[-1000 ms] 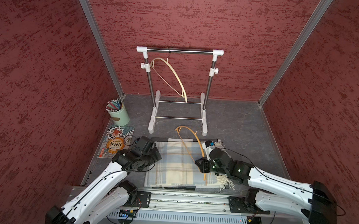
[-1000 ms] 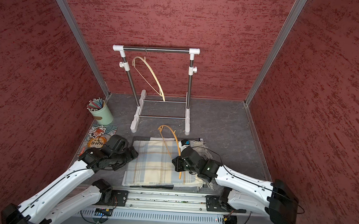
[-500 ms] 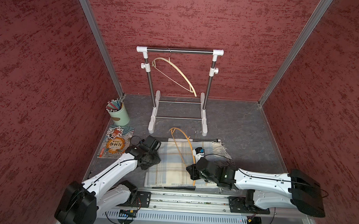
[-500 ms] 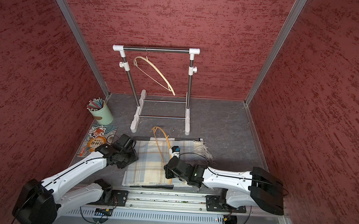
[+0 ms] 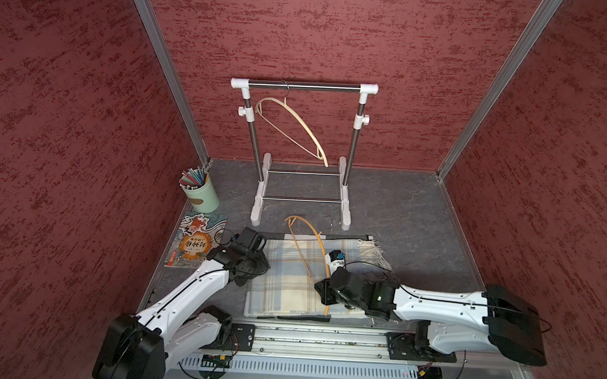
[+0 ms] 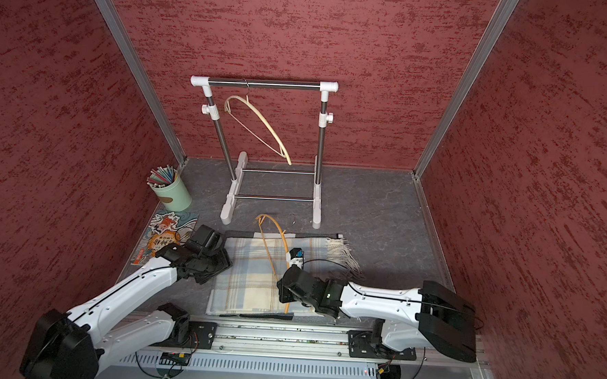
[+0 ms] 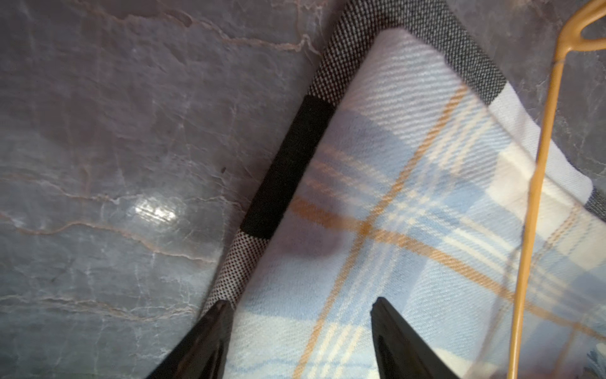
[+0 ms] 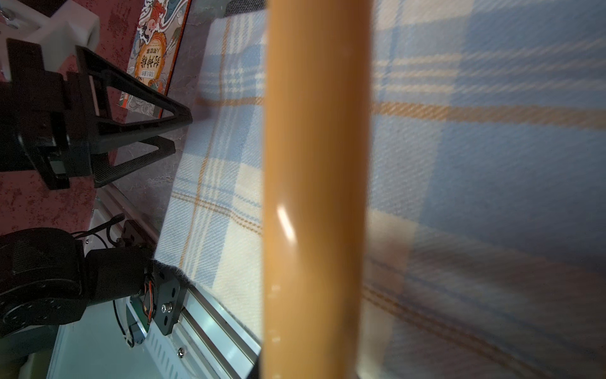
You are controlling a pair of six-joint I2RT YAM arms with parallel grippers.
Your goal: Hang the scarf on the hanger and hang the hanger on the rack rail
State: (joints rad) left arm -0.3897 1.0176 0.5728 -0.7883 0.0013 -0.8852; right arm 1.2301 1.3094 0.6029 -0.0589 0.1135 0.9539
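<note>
step: pinch scarf [image 5: 290, 279] edge | left gripper [image 7: 301, 302] wide astride it (layers hard to tell) | right gripper [image 5: 325, 294] clamped on hanger [image 8: 314, 164] | tip: scoop under, then close

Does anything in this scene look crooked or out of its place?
The pale hanger on the rack rail hangs askew: one end points steeply down, while the other sits up near the rail. Otherwise the scarf lies flat, and the right claw holds the orange hanger over it.
</note>
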